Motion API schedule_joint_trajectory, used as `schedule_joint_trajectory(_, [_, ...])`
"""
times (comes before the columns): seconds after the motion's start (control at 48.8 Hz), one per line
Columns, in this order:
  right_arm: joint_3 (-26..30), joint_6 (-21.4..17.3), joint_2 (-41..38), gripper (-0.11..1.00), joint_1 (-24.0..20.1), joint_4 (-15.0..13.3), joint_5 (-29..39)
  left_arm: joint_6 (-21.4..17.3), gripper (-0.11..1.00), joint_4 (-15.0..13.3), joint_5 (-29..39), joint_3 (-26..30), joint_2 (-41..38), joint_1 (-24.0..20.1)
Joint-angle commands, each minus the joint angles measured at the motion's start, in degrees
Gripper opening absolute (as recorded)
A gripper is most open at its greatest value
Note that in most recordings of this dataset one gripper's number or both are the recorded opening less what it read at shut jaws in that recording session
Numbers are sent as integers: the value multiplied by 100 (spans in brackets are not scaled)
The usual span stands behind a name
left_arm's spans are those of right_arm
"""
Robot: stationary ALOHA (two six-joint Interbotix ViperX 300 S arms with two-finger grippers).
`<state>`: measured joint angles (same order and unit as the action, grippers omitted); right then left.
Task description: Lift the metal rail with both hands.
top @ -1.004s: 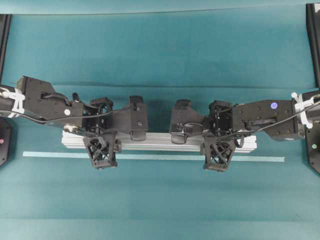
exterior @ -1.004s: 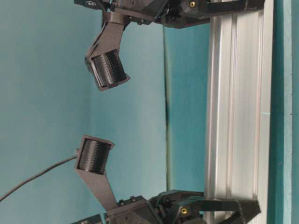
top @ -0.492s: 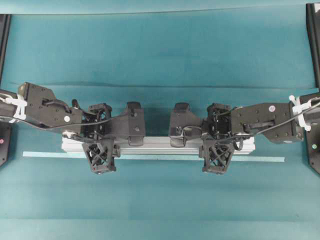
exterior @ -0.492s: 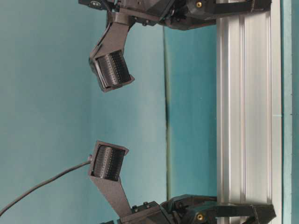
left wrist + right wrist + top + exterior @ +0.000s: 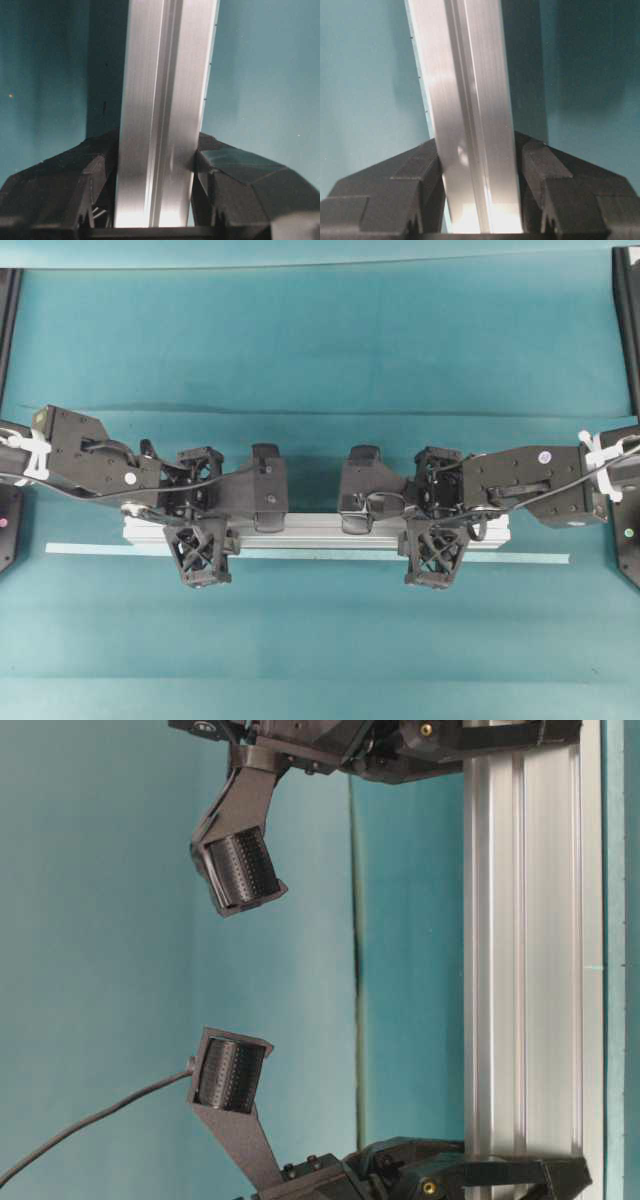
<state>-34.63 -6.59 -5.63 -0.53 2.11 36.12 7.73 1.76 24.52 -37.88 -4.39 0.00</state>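
Observation:
The metal rail [image 5: 320,530] is a long silver grooved bar lying crosswise at the middle of the teal table, also seen in the table-level view [image 5: 525,970]. My left gripper [image 5: 200,528] is shut on it near its left end. In the left wrist view the black fingers [image 5: 235,170] press both sides of the rail [image 5: 160,125] around the left gripper [image 5: 156,160]. My right gripper [image 5: 432,528] is shut on it near its right end; the right wrist view shows the right gripper [image 5: 476,155] clamping the rail [image 5: 470,100]. The rail sits level, close to the cloth.
A thin pale blue-green tape strip [image 5: 520,558] lies on the cloth just in front of the rail, parallel to it. Black frame posts [image 5: 625,330] stand at the table's far corners. A fold [image 5: 320,412] runs across the cloth behind the arms.
Between 1.0 s and 0.5 s ago the rail and both grippers came down toward the cloth and the tape strip. Since then they have barely moved. Both grippers stay shut on the rail.

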Motion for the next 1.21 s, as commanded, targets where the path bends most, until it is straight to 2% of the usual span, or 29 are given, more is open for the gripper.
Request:
schedule_joint_trajectory(0.0, [0,-62,-18,39,-105,62,-70,44,37,-9,-176,35,44,-18])
schedule_joint_trajectory(0.553, [-53,-70,-9,39,-97,105,-132,114,37,-9,-105,44,79,44])
schedule_joint_trajectory(0.942, [-62,-193,-9,39,-105,193,-202,141,37,-18,-554,-70,97,158])
schedule_joint_trajectory(0.983, [-62,-202,-9,39,-97,193,-193,141,45,-9,-554,-79,97,158])
schedule_joint_trajectory(1.086, [-70,-237,0,41,-88,193,-193,53,76,-9,-554,-141,123,149])
schedule_joint_trajectory(1.147, [-88,-246,0,54,-88,193,-185,0,90,-9,-554,-176,141,141])
schedule_joint_trajectory(1.188, [-114,-246,9,67,-88,185,-193,-44,91,-9,-554,-193,176,141])
